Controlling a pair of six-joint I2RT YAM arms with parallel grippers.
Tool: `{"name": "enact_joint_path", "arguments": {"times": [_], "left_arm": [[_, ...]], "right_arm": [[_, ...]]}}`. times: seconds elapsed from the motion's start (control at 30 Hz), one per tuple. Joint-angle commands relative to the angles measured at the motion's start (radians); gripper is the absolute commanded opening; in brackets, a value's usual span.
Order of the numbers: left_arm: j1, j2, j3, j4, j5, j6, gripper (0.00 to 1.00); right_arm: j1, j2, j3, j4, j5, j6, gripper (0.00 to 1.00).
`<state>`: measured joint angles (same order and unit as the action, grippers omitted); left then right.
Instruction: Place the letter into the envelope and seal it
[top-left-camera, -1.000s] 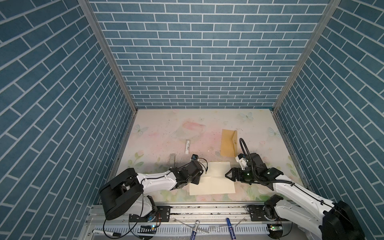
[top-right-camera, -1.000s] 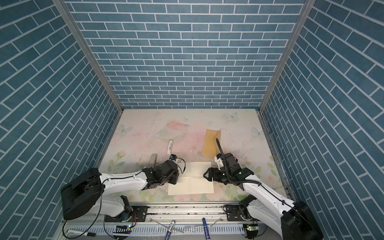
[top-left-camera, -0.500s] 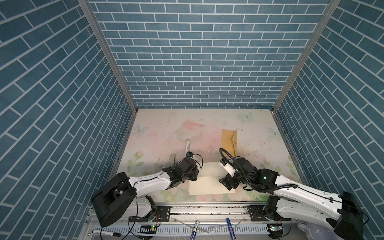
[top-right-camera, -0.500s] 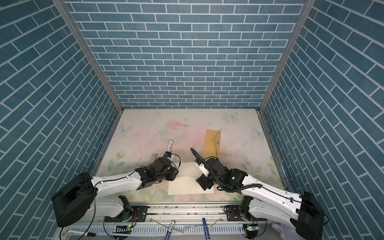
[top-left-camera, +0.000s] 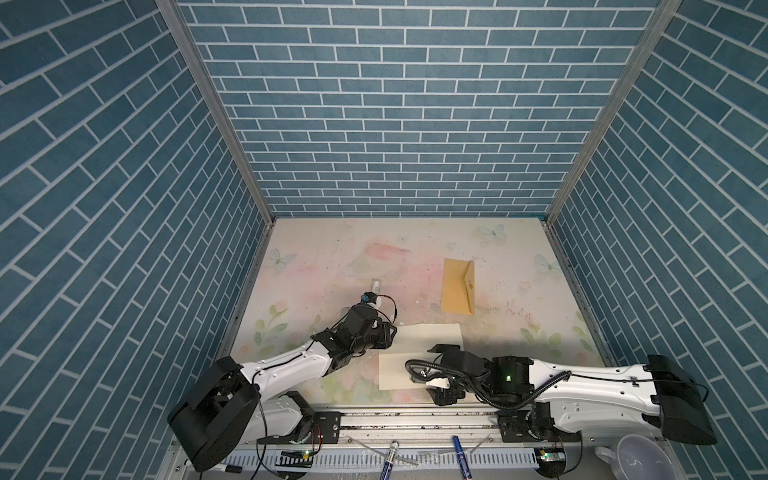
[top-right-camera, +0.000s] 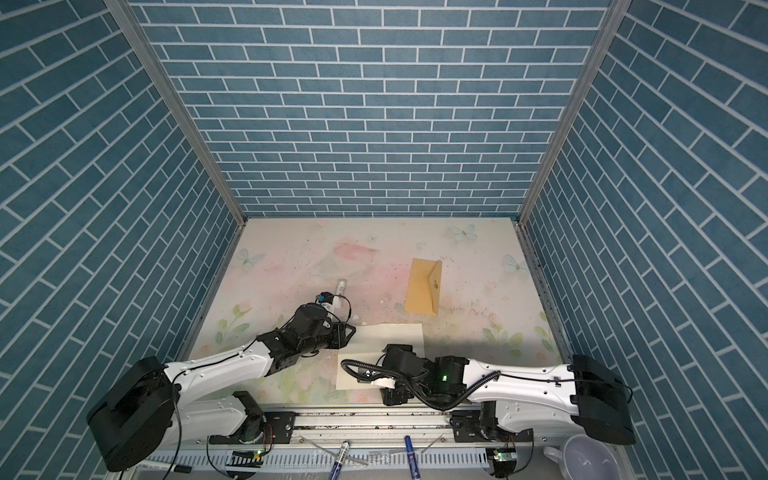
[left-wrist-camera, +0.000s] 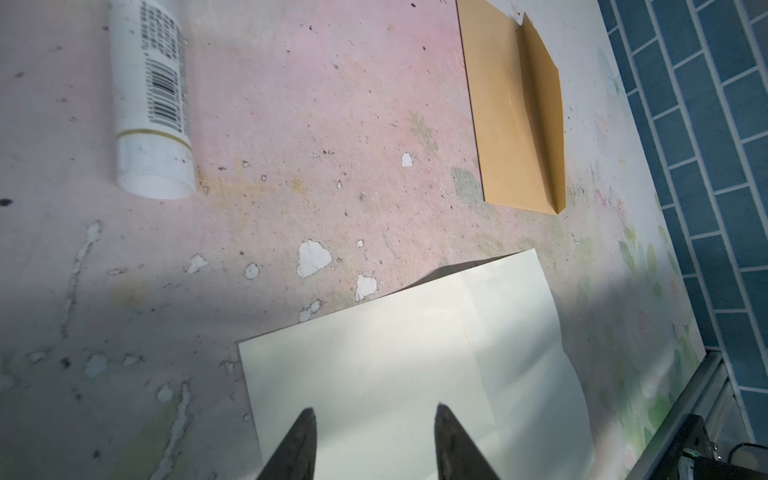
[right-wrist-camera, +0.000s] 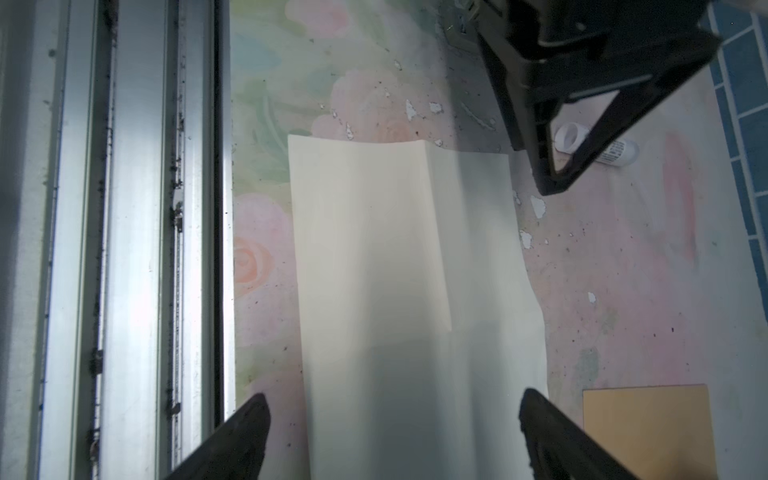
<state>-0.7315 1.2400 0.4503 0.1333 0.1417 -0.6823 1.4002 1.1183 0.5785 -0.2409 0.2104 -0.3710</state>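
The cream letter (top-left-camera: 415, 347) (top-right-camera: 384, 338) lies near the table's front edge, creased, with one fold line raised (right-wrist-camera: 395, 249). The tan envelope (top-left-camera: 457, 286) (top-right-camera: 423, 286) lies flat behind it, apart from it, flap side up. My left gripper (top-left-camera: 390, 336) (top-right-camera: 350, 332) is at the letter's left edge; in the left wrist view its fingers stand apart over the sheet (left-wrist-camera: 415, 353), gripper (left-wrist-camera: 374, 409) open. My right gripper (top-left-camera: 434, 374) (top-right-camera: 388, 374) points left over the letter's right part, wide open, its fingers straddling the sheet's width (right-wrist-camera: 395, 397). The envelope (left-wrist-camera: 515, 104) (right-wrist-camera: 644, 428) shows in both wrist views.
A white glue tube (top-left-camera: 376, 286) (left-wrist-camera: 151, 104) lies behind the left gripper. A metal rail (right-wrist-camera: 124, 249) runs along the front edge, close to the letter. Two markers (top-left-camera: 390, 455) and a white cup (top-left-camera: 636, 457) sit below the rail. Blue brick walls enclose three sides.
My right arm has swung from the letter's right side in over the sheet, now pointing left. The left gripper's fingers have spread apart at the letter's left edge.
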Motion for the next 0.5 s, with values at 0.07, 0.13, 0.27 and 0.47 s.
{"name": "enact_joint_path", "arguments": {"times": [0.07,0.13,0.27,0.47], "left_arm": [[0.006,0.077,0.01,0.074,0.052,-0.014,0.47],[0.005,0.102,0.011,0.087,0.055,-0.017,0.47],[0.006,0.143,0.01,0.101,0.057,-0.022,0.47],[0.005,0.173,0.003,0.107,0.047,-0.025,0.46]], "right_arm": [[0.06,0.045,-0.042,0.056,0.099,-0.142,0.94],[0.07,0.062,-0.046,0.061,0.111,-0.153,0.93],[0.089,0.106,-0.056,0.092,0.147,-0.166,0.9],[0.116,0.169,-0.067,0.16,0.194,-0.165,0.86]]}}
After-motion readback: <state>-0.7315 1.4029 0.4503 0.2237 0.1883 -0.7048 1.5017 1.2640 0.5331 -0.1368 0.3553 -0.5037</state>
